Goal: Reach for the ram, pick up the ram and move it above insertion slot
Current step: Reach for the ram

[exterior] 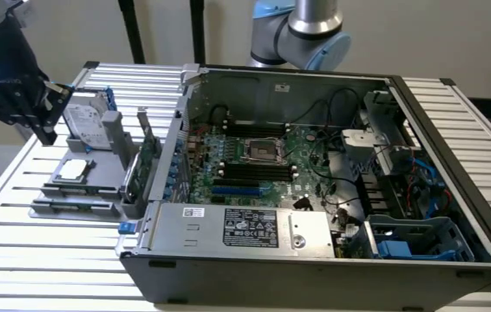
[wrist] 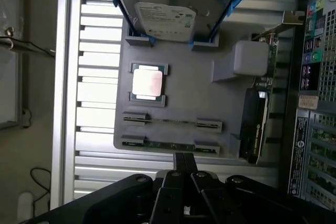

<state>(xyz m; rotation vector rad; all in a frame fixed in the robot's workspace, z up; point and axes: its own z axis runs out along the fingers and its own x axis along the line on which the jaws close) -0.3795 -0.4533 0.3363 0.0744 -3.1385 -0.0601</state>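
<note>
Now, at the exterior view's far left the gripper (exterior: 42, 127) hangs above the slatted table (exterior: 20, 247), its fingers drawn together on nothing, well apart from the parts below. Under it and to the right sits a grey holder tray (exterior: 98, 211). The ram (exterior: 72, 205) rests in the tray's nearest pair of brackets, its long axis running across the exterior view from left to right. In the wrist view the ram (wrist: 168, 144) is a thin green strip just beyond the gripper (wrist: 182, 163), crosswise to the fingers. Further right stands the expansion card (exterior: 146, 162), then the open computer case (exterior: 315, 273), where the insertion slot (exterior: 254, 168) lies among parallel black slots, pointing the same way as the ram.
</note>
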